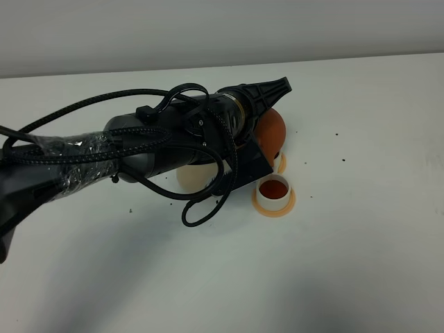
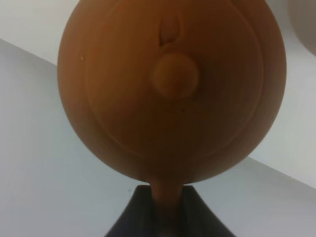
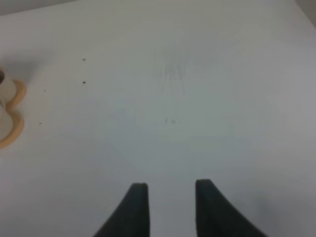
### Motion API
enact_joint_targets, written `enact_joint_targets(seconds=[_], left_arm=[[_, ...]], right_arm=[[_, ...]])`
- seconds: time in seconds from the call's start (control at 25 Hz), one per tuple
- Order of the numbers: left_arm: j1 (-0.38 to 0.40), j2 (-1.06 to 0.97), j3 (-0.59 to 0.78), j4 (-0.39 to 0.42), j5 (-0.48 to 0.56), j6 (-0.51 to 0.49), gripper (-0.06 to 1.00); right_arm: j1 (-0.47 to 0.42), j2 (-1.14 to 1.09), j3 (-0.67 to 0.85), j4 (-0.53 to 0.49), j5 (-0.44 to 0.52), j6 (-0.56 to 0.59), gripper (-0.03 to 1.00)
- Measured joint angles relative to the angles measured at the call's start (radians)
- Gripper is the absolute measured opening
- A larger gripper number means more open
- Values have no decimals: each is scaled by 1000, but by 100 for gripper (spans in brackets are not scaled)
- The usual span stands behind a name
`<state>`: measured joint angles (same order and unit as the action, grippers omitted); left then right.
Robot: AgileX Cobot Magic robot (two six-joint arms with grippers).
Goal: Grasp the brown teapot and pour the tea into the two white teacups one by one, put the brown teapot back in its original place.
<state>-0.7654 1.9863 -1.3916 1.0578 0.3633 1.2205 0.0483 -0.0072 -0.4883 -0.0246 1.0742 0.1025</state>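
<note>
The brown teapot hangs tilted above the table, and my left gripper is shut on its handle. The left wrist view is filled by the teapot, lid knob facing the camera, with the left gripper clamped on the handle. One white teacup holds reddish tea and stands on an orange coaster. The other teacup is mostly hidden behind the teapot and gripper in the high view; only a bit of its white side and its coaster edge show. Both teacups peek in at the edge of the right wrist view. The right gripper hovers over bare table with nothing between its parted fingers.
A cream saucer lies partly under the left arm, beside the cups. Black cables loop down from the left wrist near it. A few dark specks dot the white table.
</note>
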Motion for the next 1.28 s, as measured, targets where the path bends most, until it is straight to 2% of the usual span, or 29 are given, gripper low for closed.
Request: enact_joint_targets(seconds=[0.84,1.04,1.28], left_arm=[[0,0,0,-1,-4,1,12],[0,0,0,-73,11,1,12],[0,0,0,-175,83,1,12]], right_arm=[[0,0,0,0,0,0,24],[0,0,0,0,0,0,24],[0,0,0,0,0,0,24]])
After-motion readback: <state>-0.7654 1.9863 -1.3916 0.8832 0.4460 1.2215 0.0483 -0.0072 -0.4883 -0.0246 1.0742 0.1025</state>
